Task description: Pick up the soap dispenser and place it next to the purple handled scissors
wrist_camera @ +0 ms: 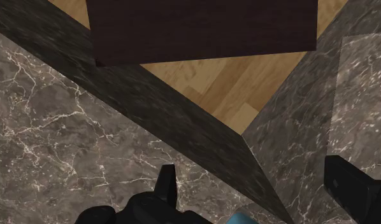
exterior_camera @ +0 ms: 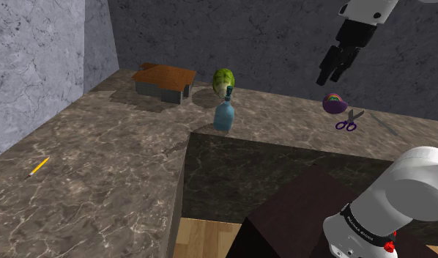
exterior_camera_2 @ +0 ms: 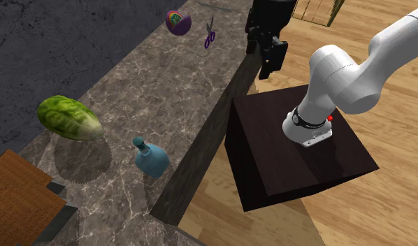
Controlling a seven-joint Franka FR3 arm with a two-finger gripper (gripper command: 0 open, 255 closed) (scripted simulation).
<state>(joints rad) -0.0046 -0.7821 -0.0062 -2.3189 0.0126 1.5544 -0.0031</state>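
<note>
The gripper [exterior_camera: 335, 72] is seen high above the tabletop [exterior_camera: 100, 161], with its two black fingers set wide apart and nothing held between them; in the wrist view the fingers [wrist_camera: 165, 184] are shown well separated over the tabletop's edge. The soap dispenser [exterior_camera: 224, 113], drawn as a teal bottle with a dark pump, is found standing upright close to the tabletop's front edge, near the inner corner where the surface turns. From the gripper it lies well away toward the shoulder view's left and far lower, so the coming move is judged to be a long sideways and downward reach. Since the bottle's long axis is vertical, a grasp from the side or around the neck is likely called for.

The purple-handled scissors [exterior_camera: 347, 122] are laid flat well off to the side of the gripper, just beside a purple round thing [exterior_camera: 333, 103] marked with rainbow colours. Whether that thing is a hollow container cannot be told, and nothing can be seen inside it. A green leafy head [exterior_camera: 223, 79] rests just behind the dispenser, and a brown-topped box [exterior_camera: 165, 82] is set farther toward the shoulder view's left. What the dispenser itself holds is not visible. A sliver of teal [wrist_camera: 245, 218] is caught between the fingers in the wrist view; it is probably the dispenser.
</note>
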